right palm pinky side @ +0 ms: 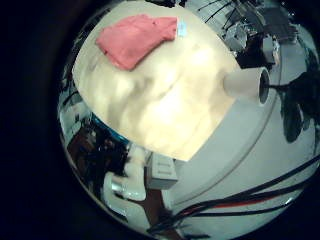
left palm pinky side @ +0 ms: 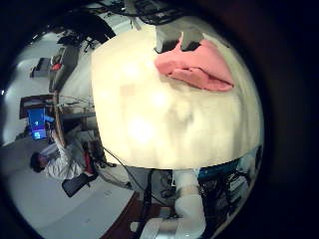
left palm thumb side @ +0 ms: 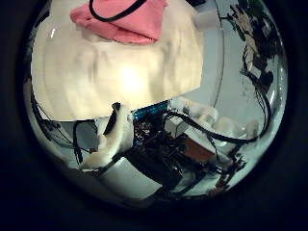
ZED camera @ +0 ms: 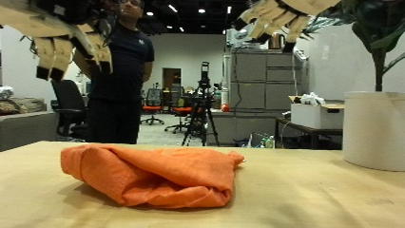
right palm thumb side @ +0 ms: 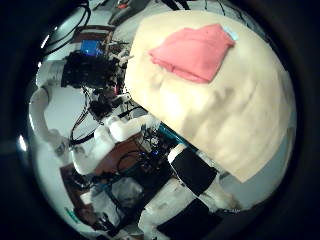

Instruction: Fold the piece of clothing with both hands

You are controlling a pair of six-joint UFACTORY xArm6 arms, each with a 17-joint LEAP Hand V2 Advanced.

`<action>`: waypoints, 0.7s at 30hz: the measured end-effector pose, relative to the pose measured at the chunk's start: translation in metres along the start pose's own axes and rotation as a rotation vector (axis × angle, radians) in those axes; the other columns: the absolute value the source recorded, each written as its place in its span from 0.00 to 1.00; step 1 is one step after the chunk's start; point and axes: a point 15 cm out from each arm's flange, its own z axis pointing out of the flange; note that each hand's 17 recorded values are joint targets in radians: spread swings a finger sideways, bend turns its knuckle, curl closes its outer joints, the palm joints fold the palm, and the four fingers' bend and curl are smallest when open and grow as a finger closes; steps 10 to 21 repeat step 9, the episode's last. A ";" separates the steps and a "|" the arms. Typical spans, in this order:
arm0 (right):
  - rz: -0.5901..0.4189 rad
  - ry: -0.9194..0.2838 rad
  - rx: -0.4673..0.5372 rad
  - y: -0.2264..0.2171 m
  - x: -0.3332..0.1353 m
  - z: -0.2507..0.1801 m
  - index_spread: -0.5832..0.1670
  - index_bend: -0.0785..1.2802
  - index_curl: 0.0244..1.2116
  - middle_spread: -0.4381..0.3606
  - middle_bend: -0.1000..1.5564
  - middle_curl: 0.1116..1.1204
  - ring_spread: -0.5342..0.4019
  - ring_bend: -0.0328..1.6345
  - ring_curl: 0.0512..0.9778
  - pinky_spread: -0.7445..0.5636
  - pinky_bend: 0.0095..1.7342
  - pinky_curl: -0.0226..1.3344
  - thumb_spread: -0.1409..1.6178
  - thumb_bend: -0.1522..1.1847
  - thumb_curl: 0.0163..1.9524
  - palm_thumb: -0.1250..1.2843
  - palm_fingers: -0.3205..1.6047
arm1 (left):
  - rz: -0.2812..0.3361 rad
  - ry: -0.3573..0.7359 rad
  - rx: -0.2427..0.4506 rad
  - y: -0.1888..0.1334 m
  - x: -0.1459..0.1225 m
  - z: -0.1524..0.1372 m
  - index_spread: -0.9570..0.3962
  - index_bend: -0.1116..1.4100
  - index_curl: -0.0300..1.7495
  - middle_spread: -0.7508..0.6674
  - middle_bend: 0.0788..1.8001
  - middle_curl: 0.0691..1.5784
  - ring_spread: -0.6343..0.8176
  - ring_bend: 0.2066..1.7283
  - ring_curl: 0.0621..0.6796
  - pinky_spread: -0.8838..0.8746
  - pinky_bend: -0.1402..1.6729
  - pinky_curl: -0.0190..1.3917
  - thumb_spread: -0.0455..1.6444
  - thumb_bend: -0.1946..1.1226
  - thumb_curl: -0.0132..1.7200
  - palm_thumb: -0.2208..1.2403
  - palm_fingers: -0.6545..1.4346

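Observation:
An orange cloth (ZED camera: 152, 172) lies bunched and folded over on the tan table (ZED camera: 317, 190), between the two hands. My left hand (ZED camera: 61, 34) hangs high above the cloth's one side, fingers pointing down and relaxed, holding nothing. Above the other side my right hand (ZED camera: 283, 15) hovers just as high, fingers loosely spread and empty. Neither hand touches the cloth. All the palm views look down on the cloth from well above: the cloth (left palm pinky side: 195, 68), the cloth (left palm thumb side: 121, 19), the cloth (right palm pinky side: 135, 38), the cloth (right palm thumb side: 196, 51).
A white plant pot (ZED camera: 376, 129) stands on the table beside my right hand's side, seen also as the pot (right palm pinky side: 246, 83). The table edge (right palm thumb side: 215, 150) runs close past the cloth, with equipment and furniture beyond it.

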 end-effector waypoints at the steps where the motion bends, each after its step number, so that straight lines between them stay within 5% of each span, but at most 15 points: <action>1: 0.010 -0.001 -0.014 0.006 0.001 0.007 0.38 0.18 0.27 0.72 0.18 0.22 0.85 0.20 0.19 0.88 0.20 0.24 0.82 0.10 0.15 0.48 0.16 | 0.000 0.003 -0.005 -0.001 0.001 0.000 0.84 0.18 0.17 0.77 0.07 0.16 0.83 0.16 0.26 0.79 0.27 0.23 0.72 0.14 0.19 0.51 0.32; 5: 0.086 -0.004 -0.028 0.025 0.009 0.018 0.40 0.18 0.26 0.72 0.17 0.21 0.86 0.19 0.19 0.88 0.19 0.24 0.82 0.10 0.14 0.48 0.17 | -0.002 0.009 -0.032 -0.001 0.001 0.008 0.84 0.18 0.17 0.77 0.07 0.16 0.83 0.17 0.26 0.79 0.27 0.23 0.71 0.13 0.19 0.51 0.32; 21: 0.093 0.002 -0.001 0.030 0.006 0.012 0.40 0.19 0.25 0.73 0.17 0.21 0.86 0.18 0.20 0.88 0.18 0.24 0.83 0.10 0.13 0.47 0.17 | -0.012 0.010 -0.043 -0.001 -0.001 0.011 0.84 0.18 0.17 0.77 0.07 0.17 0.83 0.17 0.26 0.79 0.27 0.23 0.71 0.13 0.19 0.51 0.32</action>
